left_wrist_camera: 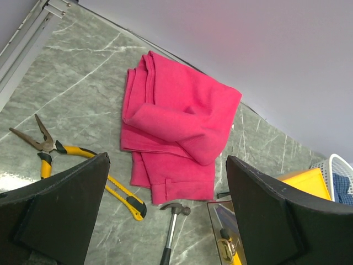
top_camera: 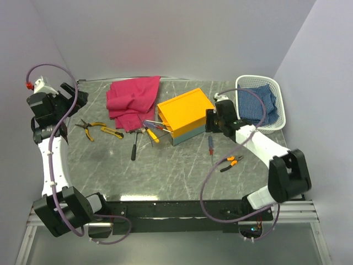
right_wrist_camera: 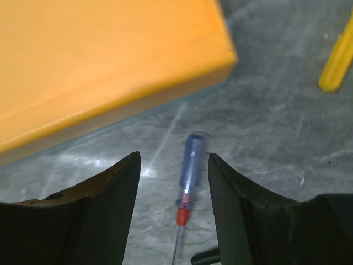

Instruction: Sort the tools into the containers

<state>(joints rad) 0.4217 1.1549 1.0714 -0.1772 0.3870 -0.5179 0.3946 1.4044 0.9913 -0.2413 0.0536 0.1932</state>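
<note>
My right gripper [top_camera: 212,122] [right_wrist_camera: 174,158] is open beside the right end of the orange-yellow toolbox [top_camera: 186,113] [right_wrist_camera: 99,61]. The blue-handled screwdriver [top_camera: 210,146] [right_wrist_camera: 191,164] lies on the table below, between its fingers in the right wrist view. My left gripper [top_camera: 75,102] [left_wrist_camera: 168,161] is open and empty, held high at the far left. Below it lie the yellow-black pliers [top_camera: 85,128] [left_wrist_camera: 47,149] and the hammer [top_camera: 134,144] [left_wrist_camera: 171,232]. Yellow [top_camera: 151,134] and red [top_camera: 158,126] screwdrivers lie by the toolbox's left end. Orange-black pliers [top_camera: 231,162] lie front right. The white basket [top_camera: 281,110] stands at the back right.
A magenta cloth [top_camera: 132,99] [left_wrist_camera: 176,121] lies at the back centre. A yellow utility knife [top_camera: 111,131] [left_wrist_camera: 126,194] lies next to the pliers. A blue checked cloth [top_camera: 257,102] fills the basket. White walls close the back and sides.
</note>
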